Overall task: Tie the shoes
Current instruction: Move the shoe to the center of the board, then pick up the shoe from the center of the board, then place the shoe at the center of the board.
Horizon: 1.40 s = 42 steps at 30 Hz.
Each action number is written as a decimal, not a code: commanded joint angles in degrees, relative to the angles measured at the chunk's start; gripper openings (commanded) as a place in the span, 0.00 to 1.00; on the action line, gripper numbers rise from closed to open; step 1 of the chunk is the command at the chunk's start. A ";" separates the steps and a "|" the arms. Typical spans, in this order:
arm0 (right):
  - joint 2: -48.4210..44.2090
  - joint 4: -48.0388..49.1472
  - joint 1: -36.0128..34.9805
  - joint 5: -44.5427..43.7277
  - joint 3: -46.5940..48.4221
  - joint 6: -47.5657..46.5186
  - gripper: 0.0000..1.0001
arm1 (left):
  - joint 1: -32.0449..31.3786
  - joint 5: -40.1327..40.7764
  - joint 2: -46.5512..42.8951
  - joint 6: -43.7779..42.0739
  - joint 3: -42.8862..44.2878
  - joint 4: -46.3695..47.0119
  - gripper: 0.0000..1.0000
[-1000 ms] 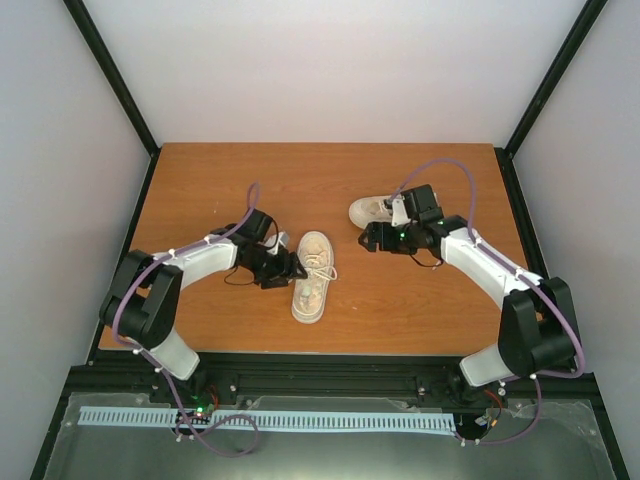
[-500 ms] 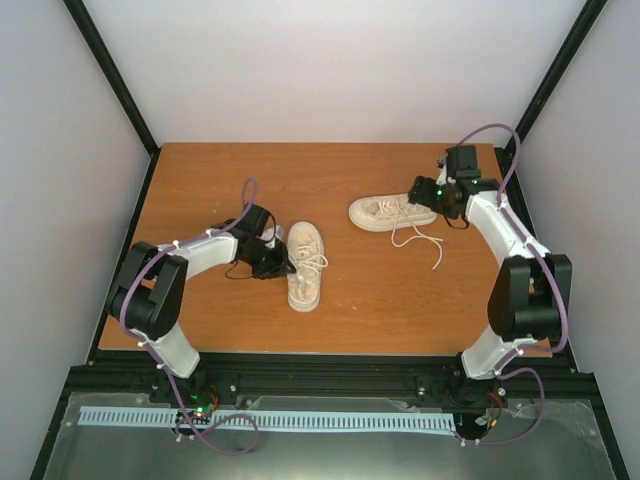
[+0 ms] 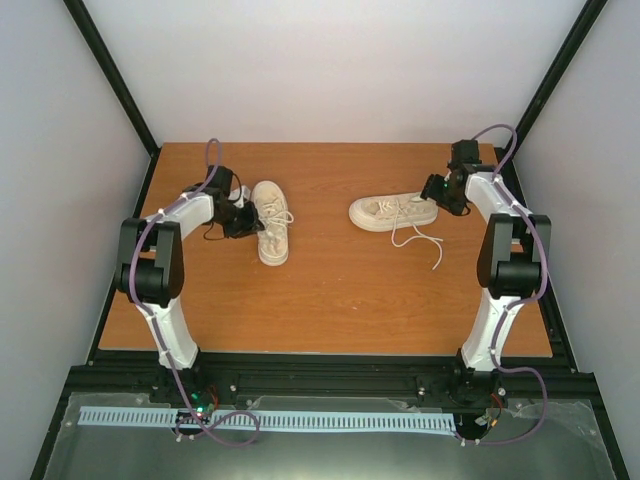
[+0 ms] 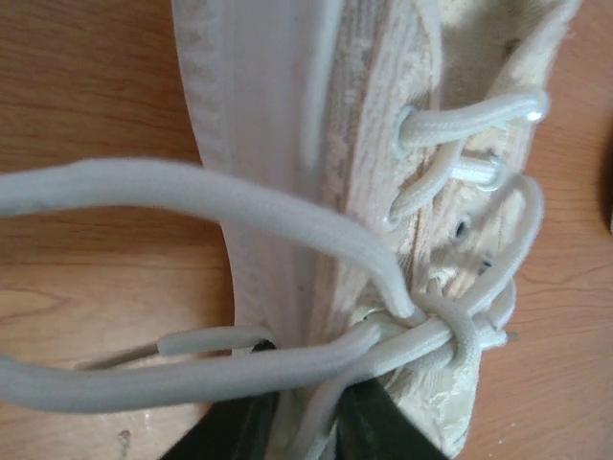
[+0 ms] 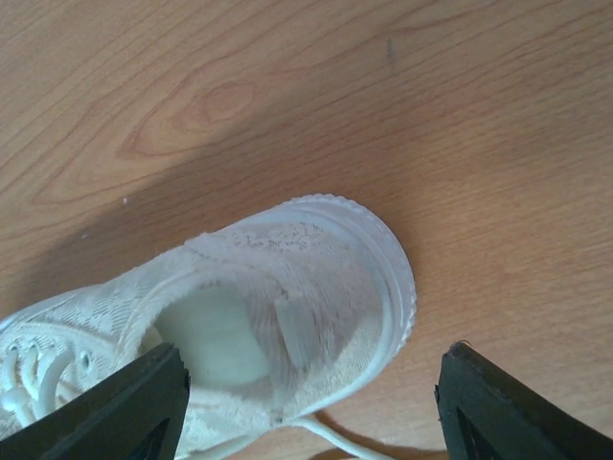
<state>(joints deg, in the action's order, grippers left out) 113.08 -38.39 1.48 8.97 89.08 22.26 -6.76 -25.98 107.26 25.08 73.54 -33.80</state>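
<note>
On the table (image 3: 330,300), far left, the left claw (image 4: 305,436) is clamped on the left shoe (image 3: 270,222) at its side, beside the laces. Far right, the right claw (image 5: 308,407) stands wide open, straddling the heel of the right shoe (image 3: 390,211).

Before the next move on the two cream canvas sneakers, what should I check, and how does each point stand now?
1. Left gripper shut at the lacing of the left cream canvas sneaker: ok.
2. Right gripper open, fingers either side of the right cream canvas sneaker's heel: ok.
3. Right sneaker's thin white laces tied: not ok, loose on the brown wooden table.
4. Left sneaker's laces tied: cannot tell.
</note>
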 commanded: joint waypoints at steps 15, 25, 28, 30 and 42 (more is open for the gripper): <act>-9.65 -6.53 -0.58 13.22 3.38 2.23 0.03 | 0.44 7.21 -14.81 -0.28 1.43 -1.47 0.96; -31.11 0.32 -14.41 3.71 -6.41 22.07 0.03 | -9.34 -5.01 -25.48 0.49 -7.24 15.21 0.92; -32.82 3.39 -21.22 -3.30 -8.16 27.09 0.03 | -13.41 -5.06 -26.76 3.94 -11.39 20.06 0.91; -33.73 5.98 -25.43 -8.32 -10.30 30.71 0.03 | -14.27 -3.44 -28.18 5.57 -13.22 21.13 0.91; -39.48 14.29 -28.11 -26.52 -30.90 50.14 0.03 | -14.42 0.94 -34.69 5.26 -18.22 15.36 0.98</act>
<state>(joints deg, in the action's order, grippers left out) 77.80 -30.87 -28.25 -7.64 63.77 63.44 -21.26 -23.33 70.37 30.94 56.27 -17.80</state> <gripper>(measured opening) 0.039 0.993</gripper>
